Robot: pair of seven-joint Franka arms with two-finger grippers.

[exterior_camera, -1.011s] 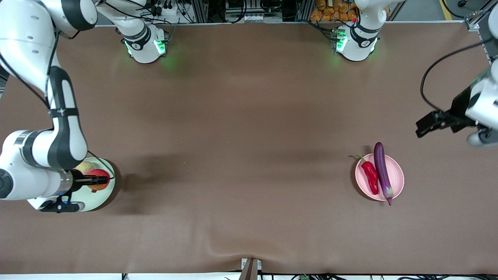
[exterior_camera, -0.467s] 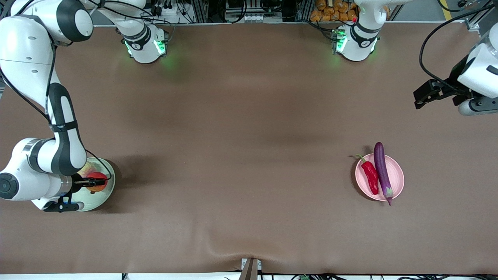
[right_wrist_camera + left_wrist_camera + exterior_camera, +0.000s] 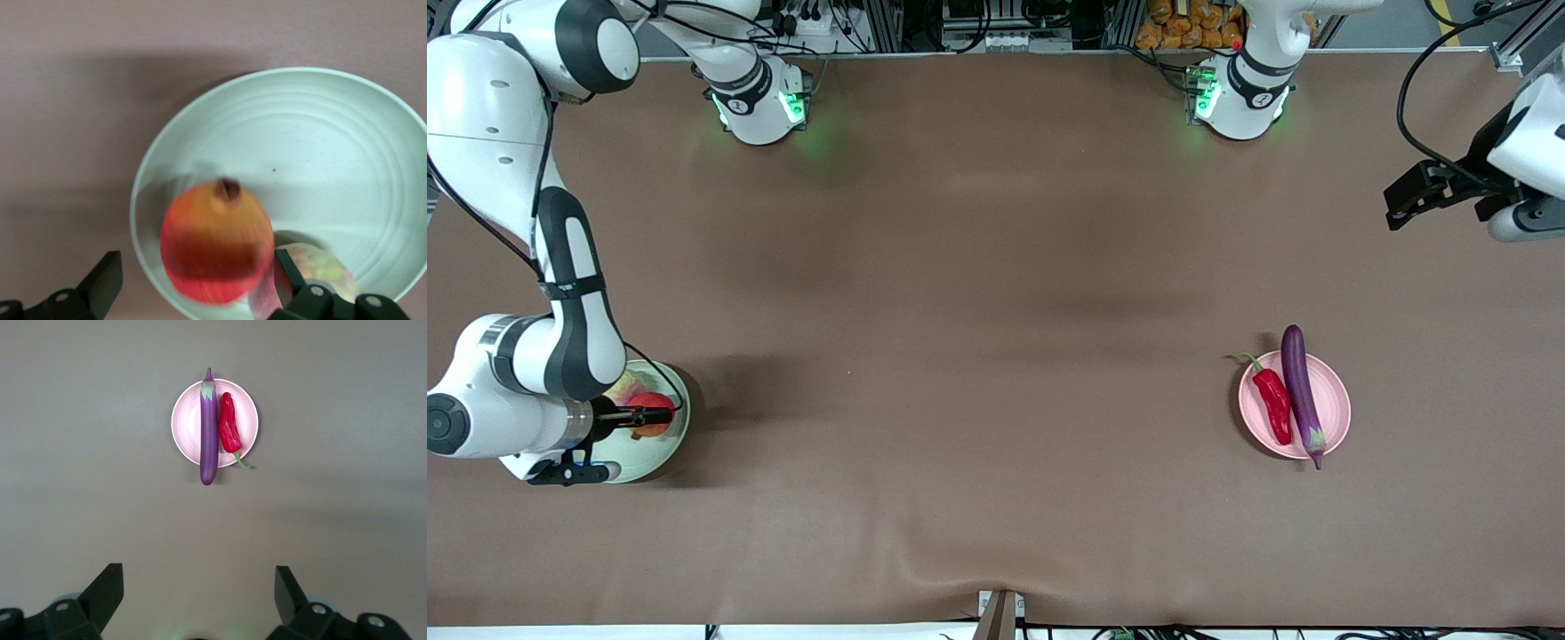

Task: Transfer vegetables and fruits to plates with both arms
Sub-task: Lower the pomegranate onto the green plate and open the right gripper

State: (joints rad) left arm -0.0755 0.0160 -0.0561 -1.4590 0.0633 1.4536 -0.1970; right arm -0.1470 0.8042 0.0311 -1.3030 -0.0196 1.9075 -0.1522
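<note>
The pale green plate [image 3: 665, 447] lies near the right arm's end of the table. My right gripper [image 3: 660, 415] hovers low over it, fingers wide open. The red pomegranate [image 3: 654, 414] sits between the fingers on the plate, blurred in the right wrist view [image 3: 217, 243]. The ribbed yellow-green fruit [image 3: 313, 265] lies beside it on the plate [image 3: 320, 147]. The purple eggplant [image 3: 1300, 391] and red chili [image 3: 1273, 405] lie on the pink plate [image 3: 1332, 400], also in the left wrist view [image 3: 248, 413]. My left gripper [image 3: 1398, 206] is open and empty, high over the table's end.
The brown cloth has a raised fold [image 3: 951, 573] at the edge nearest the front camera. The two green-lit arm bases [image 3: 760, 102] stand along the farthest edge. A metal frame post [image 3: 1516, 44] stands at the left arm's corner.
My left gripper has lifted and swung away from the pink plate toward the bases. My right gripper has shifted slightly over the green plate, and the pomegranate now shows blurred between open fingers.
</note>
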